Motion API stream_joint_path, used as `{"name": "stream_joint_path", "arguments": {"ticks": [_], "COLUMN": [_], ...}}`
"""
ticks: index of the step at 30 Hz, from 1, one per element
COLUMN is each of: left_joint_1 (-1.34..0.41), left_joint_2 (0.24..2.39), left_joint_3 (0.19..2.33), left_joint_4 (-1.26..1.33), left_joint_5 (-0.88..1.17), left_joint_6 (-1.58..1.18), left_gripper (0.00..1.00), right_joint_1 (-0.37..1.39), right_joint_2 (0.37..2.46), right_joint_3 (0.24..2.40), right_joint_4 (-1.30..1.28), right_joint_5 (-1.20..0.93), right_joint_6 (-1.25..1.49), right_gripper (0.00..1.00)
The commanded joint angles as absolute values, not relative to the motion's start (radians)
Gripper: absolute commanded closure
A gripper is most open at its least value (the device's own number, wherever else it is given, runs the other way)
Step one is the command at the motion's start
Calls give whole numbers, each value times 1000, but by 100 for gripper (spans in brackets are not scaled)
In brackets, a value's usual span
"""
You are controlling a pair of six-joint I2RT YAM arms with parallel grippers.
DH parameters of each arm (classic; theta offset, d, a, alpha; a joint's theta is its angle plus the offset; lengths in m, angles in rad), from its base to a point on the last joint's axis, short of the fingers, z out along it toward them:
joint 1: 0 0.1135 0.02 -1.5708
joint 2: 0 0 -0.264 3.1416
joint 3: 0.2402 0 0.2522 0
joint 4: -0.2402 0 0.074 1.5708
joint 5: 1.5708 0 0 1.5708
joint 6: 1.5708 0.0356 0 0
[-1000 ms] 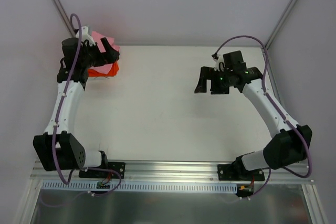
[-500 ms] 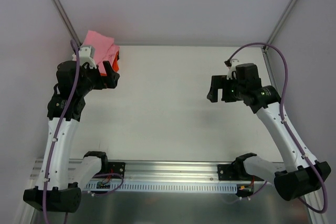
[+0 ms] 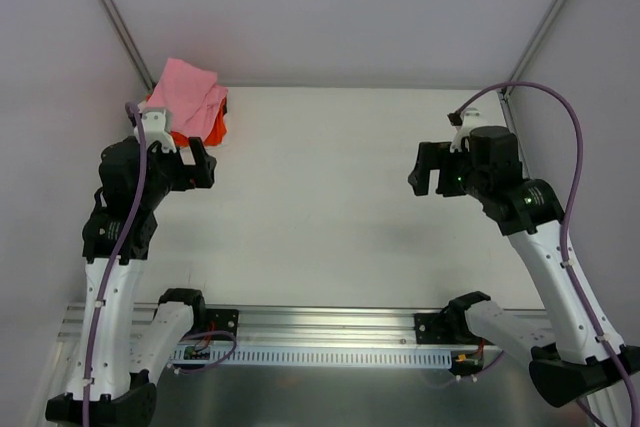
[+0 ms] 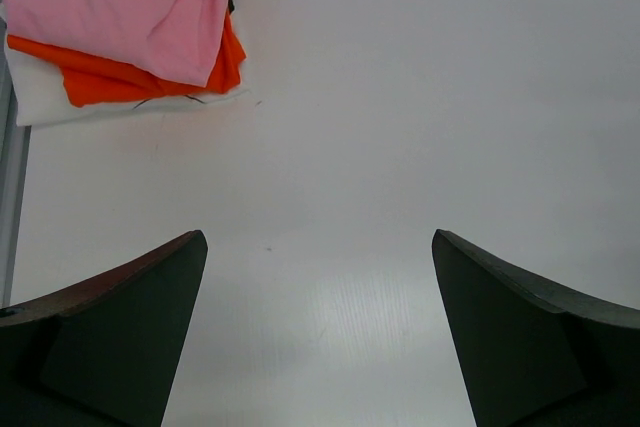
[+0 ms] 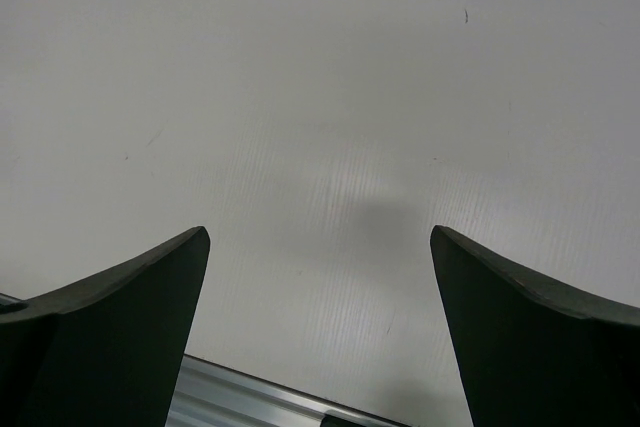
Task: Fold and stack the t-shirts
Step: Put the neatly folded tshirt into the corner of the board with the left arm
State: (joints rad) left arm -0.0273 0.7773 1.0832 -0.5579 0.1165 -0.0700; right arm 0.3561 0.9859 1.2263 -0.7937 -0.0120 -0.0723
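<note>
The folded pink t-shirt [image 3: 188, 95] lies on top of the folded orange t-shirt [image 3: 214, 128] at the table's far left corner. In the left wrist view the pink shirt [image 4: 130, 7] covers most of the orange one [image 4: 120, 77], which rests on a white cloth layer [image 4: 40, 102]. My left gripper [image 3: 198, 165] is open and empty, raised above the table just in front of the stack; in its own view it shows bare table between its tips [image 4: 318, 247]. My right gripper [image 3: 427, 169] is open and empty, raised above the right side of the table [image 5: 320, 242].
The white table [image 3: 320, 197] has an aluminium rail [image 3: 330, 322] along its near edge, also seen in the right wrist view [image 5: 260, 397]. Grey walls with metal posts enclose the back and both sides.
My left gripper has drawn back from the stack toward the near side, uncovering the pink shirt. My right arm has lifted and pulled back to the right.
</note>
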Motion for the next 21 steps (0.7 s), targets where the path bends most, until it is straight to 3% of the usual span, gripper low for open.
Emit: {"name": "stream_joint_path", "arguments": {"ticks": [1,7,21], "left_joint_1": [-35,-35,-35], "left_joint_2": [723,612,649], "left_joint_3": [1068,988,1009], "left_joint_4": [-575,-538,-436], "left_joint_5": [126,127,164], "left_joint_6": [-54,-19,5], "left_gripper": [1,1,1], "right_joint_1": [374,406,472], "right_joint_2": [956,933,920], "right_joint_3": [1285,1292,1270], "right_joint_4": [-840,-839,-836], "right_joint_5": [35,46,87], "right_joint_6": [-94,-75,-40], "right_gripper": [1,1,1]}}
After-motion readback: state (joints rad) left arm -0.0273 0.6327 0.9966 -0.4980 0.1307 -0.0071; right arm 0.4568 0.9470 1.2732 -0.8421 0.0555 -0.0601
